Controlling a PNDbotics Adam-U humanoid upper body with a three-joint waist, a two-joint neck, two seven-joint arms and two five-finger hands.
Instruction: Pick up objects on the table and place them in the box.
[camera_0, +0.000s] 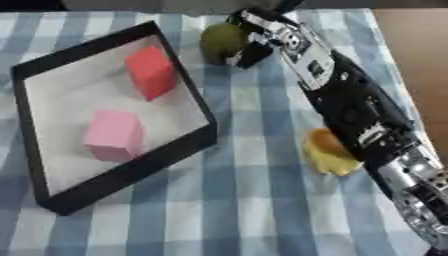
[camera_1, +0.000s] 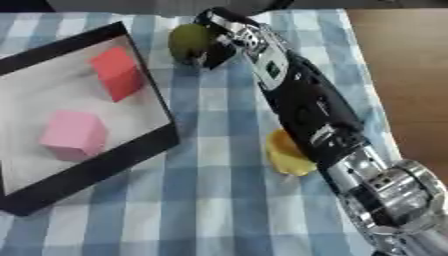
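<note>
One green fruit (camera_0: 220, 41), touching right hand (camera_0: 255, 42)

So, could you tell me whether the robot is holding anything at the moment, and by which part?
The right hand is at the right side of the green round fruit, but whether it is gripped cannot be told.

One box (camera_0: 114, 185) with a black rim is sitting on one checked cloth (camera_0: 254, 210). Two blocks are lying inside the box: one red block (camera_0: 150, 71) and one pink block (camera_0: 114, 135). Two things are lying outside it on the cloth: one round green fruit (camera_0: 220, 42) and one yellow thing (camera_0: 328, 155). One robot hand (camera_0: 262, 37) is showing, reaching to the green fruit.
</note>
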